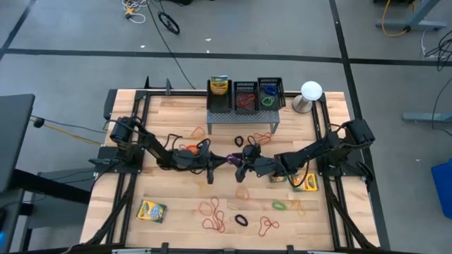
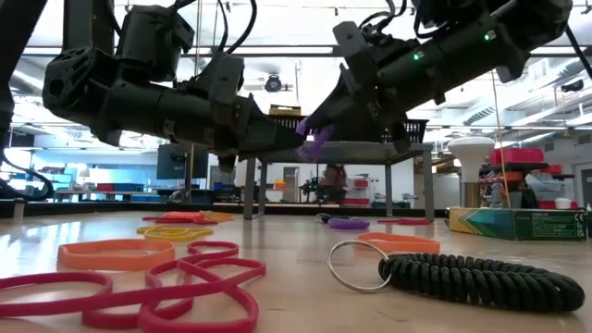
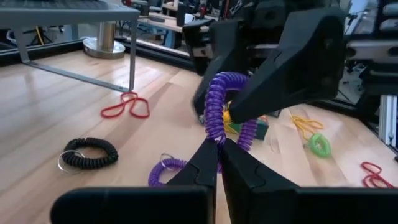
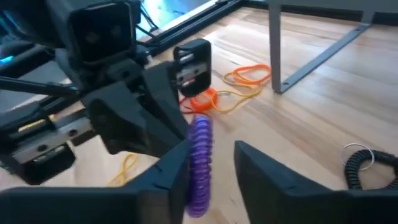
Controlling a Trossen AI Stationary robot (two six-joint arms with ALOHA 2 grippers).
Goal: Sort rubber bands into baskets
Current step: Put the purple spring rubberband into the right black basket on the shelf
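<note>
A purple coil band [image 3: 219, 102] hangs in the air above the middle of the tabletop [image 1: 176, 212], pinched between the closed jaws of the left gripper [image 3: 219, 144]. The right gripper [image 4: 211, 152] meets it from the opposite side, jaws parted, with the coil lying against one finger. Both arms reach low and nearly level toward each other, in front of the grey stand [image 1: 241, 116]. Three black baskets [image 1: 245, 96] sit on that stand. Loose rubber bands [image 1: 214, 215] lie scattered across the near half of the tabletop.
</note>
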